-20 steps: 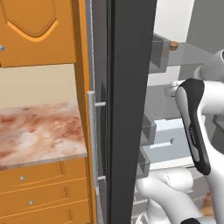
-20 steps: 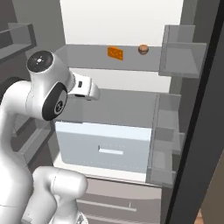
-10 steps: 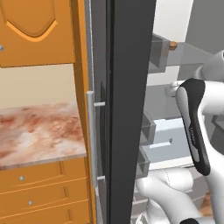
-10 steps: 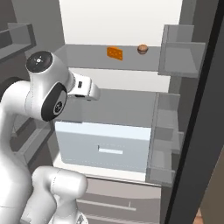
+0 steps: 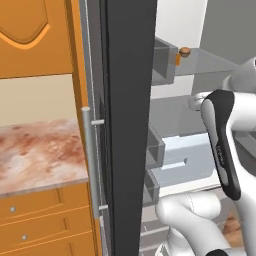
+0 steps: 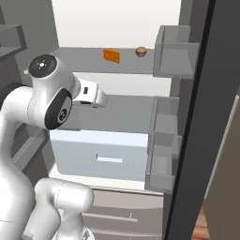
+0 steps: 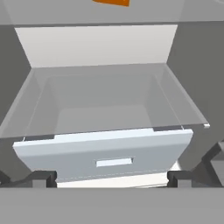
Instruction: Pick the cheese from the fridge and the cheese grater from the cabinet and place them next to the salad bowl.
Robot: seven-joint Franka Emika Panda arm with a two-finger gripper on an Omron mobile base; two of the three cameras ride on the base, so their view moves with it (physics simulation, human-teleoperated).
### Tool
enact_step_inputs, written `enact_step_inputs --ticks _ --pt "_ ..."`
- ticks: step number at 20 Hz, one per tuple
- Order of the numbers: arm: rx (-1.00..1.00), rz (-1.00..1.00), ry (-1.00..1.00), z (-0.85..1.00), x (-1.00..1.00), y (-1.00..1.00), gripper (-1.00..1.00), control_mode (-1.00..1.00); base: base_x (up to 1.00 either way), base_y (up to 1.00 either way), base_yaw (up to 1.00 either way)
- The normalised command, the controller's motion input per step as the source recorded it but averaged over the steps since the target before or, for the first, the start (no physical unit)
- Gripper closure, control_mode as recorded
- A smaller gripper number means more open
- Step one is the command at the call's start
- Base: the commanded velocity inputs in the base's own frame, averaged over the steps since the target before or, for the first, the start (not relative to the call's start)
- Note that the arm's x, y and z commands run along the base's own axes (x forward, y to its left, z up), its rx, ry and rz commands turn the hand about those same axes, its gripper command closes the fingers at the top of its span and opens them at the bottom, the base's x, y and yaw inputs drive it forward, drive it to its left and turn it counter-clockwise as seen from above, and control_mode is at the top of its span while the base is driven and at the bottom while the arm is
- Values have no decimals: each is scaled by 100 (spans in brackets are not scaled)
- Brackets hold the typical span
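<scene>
The fridge (image 5: 127,125) stands open, its dark door swung toward me. The cheese (image 6: 111,56), a small orange wedge, lies on the upper pale shelf; its lower edge shows at the top of the hand view (image 7: 111,1). My gripper (image 7: 113,179) is open and holds nothing. It hangs below the cheese shelf, in front of the pale drawer (image 7: 105,153). The white hand (image 6: 91,95) points into the fridge, left of and lower than the cheese. The cabinet (image 5: 30,35) at upper left has its arched door shut. The cheese grater and the salad bowl are out of view.
A small brown round thing (image 6: 140,50) sits on the shelf right of the cheese. Grey door bins (image 6: 174,56) line the open door. The door's silver bar handle (image 5: 90,165) faces a marble counter (image 5: 35,155) with orange drawers (image 5: 40,220) below.
</scene>
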Motion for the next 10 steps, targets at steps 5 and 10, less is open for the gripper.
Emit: enact_step_inputs --ticks 5,10 --pt "0 0 0 0 14 0 -100 -100 47 0 -10" --pt "0 2 0 0 40 -4 -100 -100 0 0 0"
